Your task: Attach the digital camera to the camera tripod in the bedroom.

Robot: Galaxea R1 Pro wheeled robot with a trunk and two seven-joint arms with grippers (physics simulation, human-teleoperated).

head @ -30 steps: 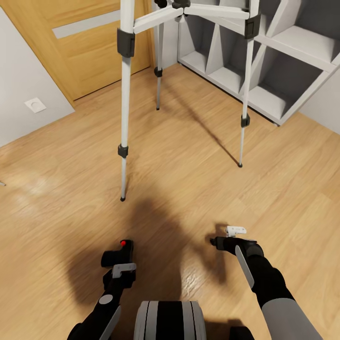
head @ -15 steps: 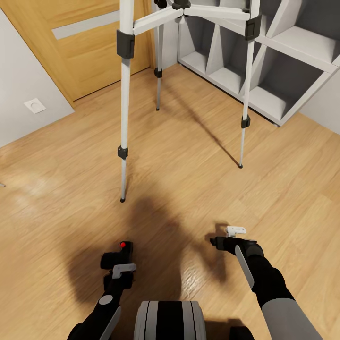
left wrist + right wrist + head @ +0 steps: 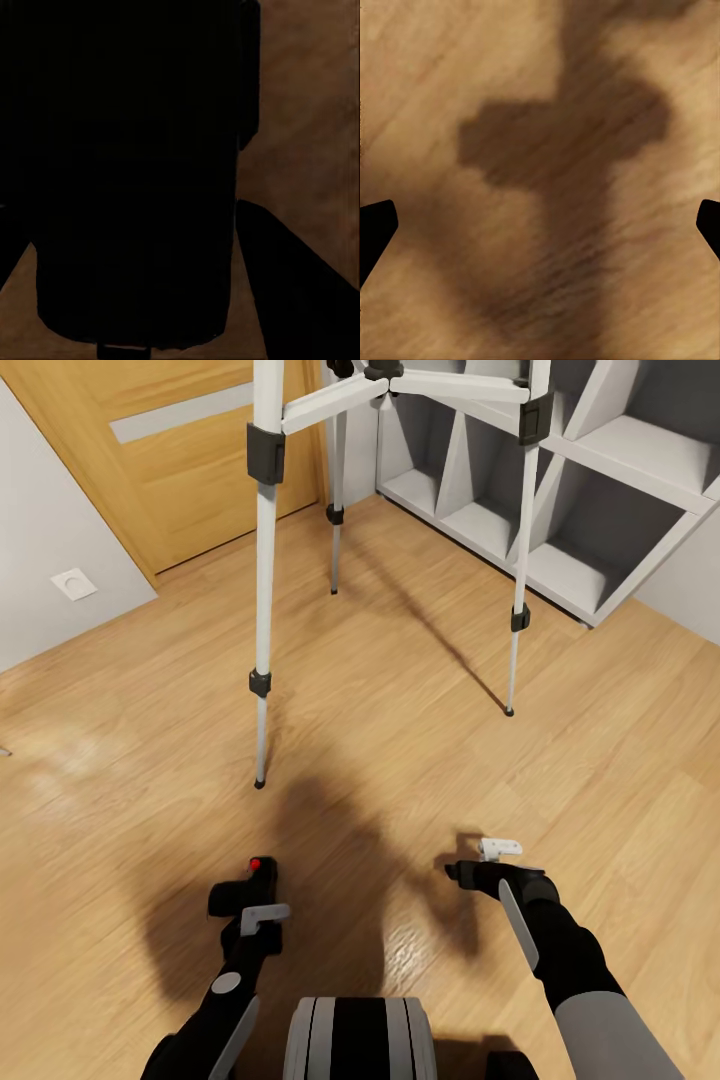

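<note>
Left gripper clenched on digital camera, held low above wood floor, red dot up; camera body blocks most of left wrist view; right gripper spread apart, empty, tips at edges of right wrist view above floor shadow; camera tripod standing ahead, three legs on floor, near white cube shelves and wooden door.

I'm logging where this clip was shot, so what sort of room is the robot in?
Probably a room in a home: light wood floor, a wooden door and white cube shelves. A tripod stands on the floor.
</note>
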